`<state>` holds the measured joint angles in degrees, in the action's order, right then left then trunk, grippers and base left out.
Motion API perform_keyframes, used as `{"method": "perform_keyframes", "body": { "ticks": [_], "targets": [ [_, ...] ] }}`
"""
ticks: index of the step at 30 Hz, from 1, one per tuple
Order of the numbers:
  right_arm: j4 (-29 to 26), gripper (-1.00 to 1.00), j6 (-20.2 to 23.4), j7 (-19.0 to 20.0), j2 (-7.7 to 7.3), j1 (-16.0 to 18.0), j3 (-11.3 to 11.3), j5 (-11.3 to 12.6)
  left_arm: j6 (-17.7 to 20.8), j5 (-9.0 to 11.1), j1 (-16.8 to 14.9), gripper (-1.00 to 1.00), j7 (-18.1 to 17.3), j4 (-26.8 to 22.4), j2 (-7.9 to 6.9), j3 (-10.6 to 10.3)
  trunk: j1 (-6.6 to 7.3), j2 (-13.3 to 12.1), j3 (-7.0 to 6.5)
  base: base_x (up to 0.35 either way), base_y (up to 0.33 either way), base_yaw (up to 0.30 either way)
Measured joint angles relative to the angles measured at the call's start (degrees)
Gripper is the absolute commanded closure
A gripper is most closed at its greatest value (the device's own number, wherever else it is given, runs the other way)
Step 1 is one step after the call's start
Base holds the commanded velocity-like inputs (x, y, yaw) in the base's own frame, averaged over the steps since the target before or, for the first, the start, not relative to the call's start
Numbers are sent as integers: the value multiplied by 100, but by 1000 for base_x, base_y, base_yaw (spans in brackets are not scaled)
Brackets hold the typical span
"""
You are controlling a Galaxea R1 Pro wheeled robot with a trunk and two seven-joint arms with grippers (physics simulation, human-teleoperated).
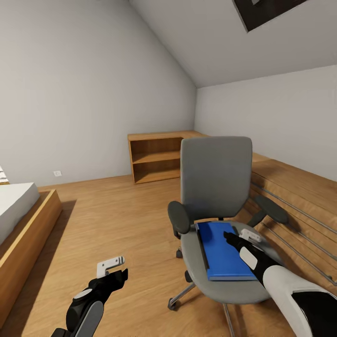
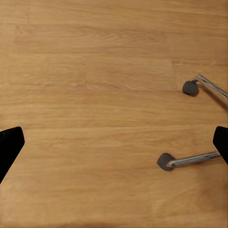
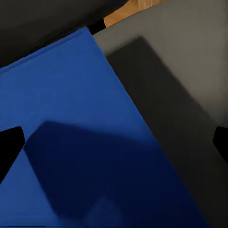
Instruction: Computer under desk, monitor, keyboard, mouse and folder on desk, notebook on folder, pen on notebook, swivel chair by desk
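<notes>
The swivel chair, with its grey seat and back, stands on the wood floor at centre right. The blue folder lies flat on its seat. My right gripper hovers open just above the folder, its dark fingertips spread wide over the folder's far end. My left gripper hangs open over bare floor to the chair's left, and in its wrist view its fingertips frame two chrome spokes with black castors. The desk, computer, monitor, keyboard, mouse, notebook and pen are out of view.
Low wooden shelving stands against the far wall. A wooden bed with a white mattress lies at the left. A low wooden drawer unit with metal bar handles runs along the right, close behind the chair. Open floor lies between bed and chair.
</notes>
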<state>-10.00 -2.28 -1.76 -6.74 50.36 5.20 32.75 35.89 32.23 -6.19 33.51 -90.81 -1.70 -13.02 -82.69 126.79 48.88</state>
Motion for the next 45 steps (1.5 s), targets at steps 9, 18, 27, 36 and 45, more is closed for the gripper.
{"method": "perform_keyframes", "body": {
  "ticks": [9, 18, 27, 36, 45],
  "targets": [
    [18, -100, 1, 5, 0, 0, -32, 3, 0, 0, 0, -100, 0, 0, 0, -1, -1, 0, 0, -146, 0, 0],
    [19, -100, 2, 15, 0, 0, -21, 5, 0, 0, 0, -100, 0, 0, 0, 4, -1, 0, 0, -75, 0, 0],
    [22, -100, 2, 27, 0, 0, -12, 3, 0, 2, 0, -100, 0, 0, 0, -4, -3, 0, 0, -194, 0, 0],
    [24, -100, 2, 31, 0, 0, 13, 2, 0, 3, 0, -100, 0, 0, 0, -4, 0, 0, 0, -131, 0, 0],
    [26, -100, 1, 29, 0, 0, 9, -3, 0, 0, 0, -100, 0, 0, 0, -4, 0, 0, 0, -6, 0, 0]
  ]
}}
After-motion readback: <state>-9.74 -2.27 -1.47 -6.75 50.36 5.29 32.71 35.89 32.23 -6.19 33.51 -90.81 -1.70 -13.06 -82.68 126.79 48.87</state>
